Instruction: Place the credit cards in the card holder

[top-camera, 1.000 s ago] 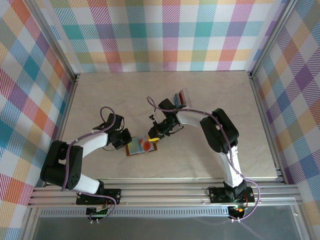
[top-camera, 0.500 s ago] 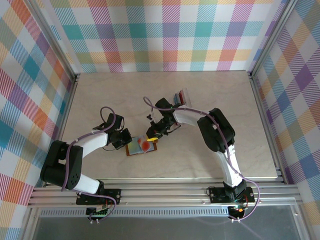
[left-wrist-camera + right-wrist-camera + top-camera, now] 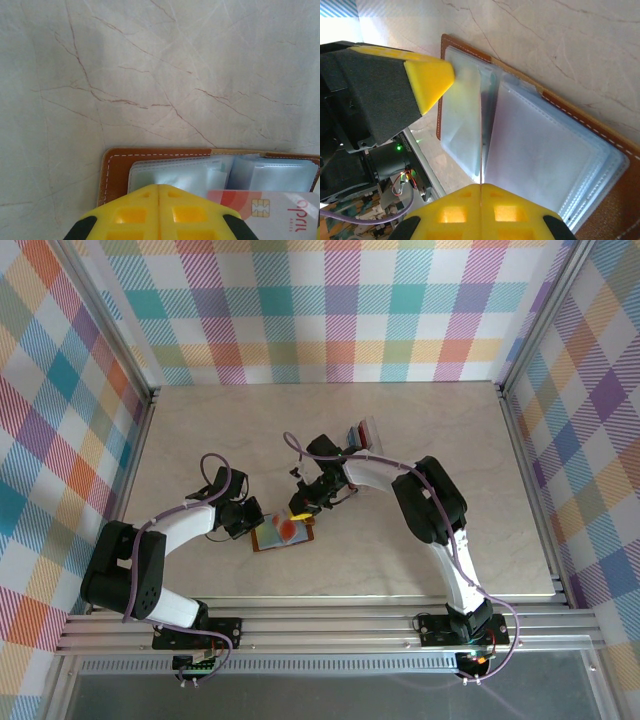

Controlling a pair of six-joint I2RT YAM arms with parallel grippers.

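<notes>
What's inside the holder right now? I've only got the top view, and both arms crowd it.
Observer: The holder lies open, clear pockets facing up. A white-and-red chip card shows at the lower right of the left wrist view.
Operator: Are the left fingers open?
Observer: No, the left gripper is shut, its tip resting on a pocket page near the holder's edge.
Operator: And the right one?
Observer: The right gripper is shut too. A thin leaf stands edge-on in line with its tips; whether it's pinched, I can't tell.
</notes>
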